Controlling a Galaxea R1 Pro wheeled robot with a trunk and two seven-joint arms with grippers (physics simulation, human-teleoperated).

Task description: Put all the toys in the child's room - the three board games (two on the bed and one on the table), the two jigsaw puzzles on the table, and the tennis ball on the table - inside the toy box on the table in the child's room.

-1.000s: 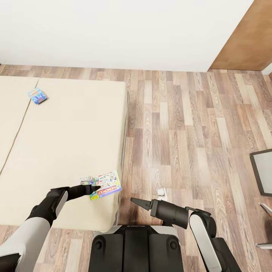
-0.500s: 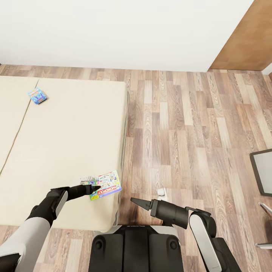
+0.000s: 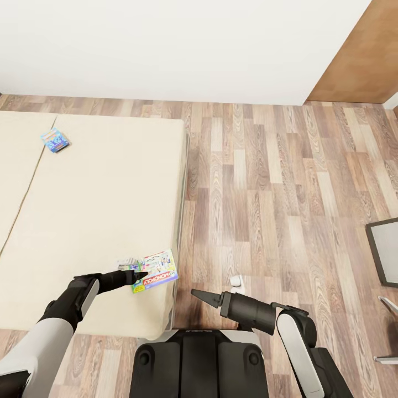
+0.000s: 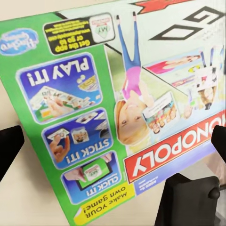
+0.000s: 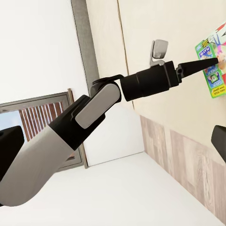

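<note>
Reaching over the near corner of the bed (image 3: pixel 99 210) with my left gripper (image 3: pixel 138 275), I have its fingertips at the edge of the Monopoly board game (image 3: pixel 156 270). The box lies flat on the mattress, close to the bed's corner by the floor (image 3: pixel 265 199), so it is an easy pick from where my base is parked. In the left wrist view the box lid (image 4: pixel 117 108) sits between my two dark fingertips (image 4: pixel 9 148), which stand wide apart at either side of the frame, so the left jaws are spread and not clamped on anything yet. Probably they are straddling the box to close on its edges, though I can't tell whether the pads touch cardboard.

My right gripper (image 3: pixel 200 296) hangs low in front of my trunk, above the floor beside the bed, kept out of the way. It looks narrow and pointed from the head view; from the right wrist view its tips sit at the frame edges, so I cannot tell its opening for sure.

The second board game (image 3: pixel 55 140), a small blue box, lies far up the bed, well apart from the first, beyond my present reach. Neither box is in the toy box yet; judging from this, the task is at its early stage.
</note>
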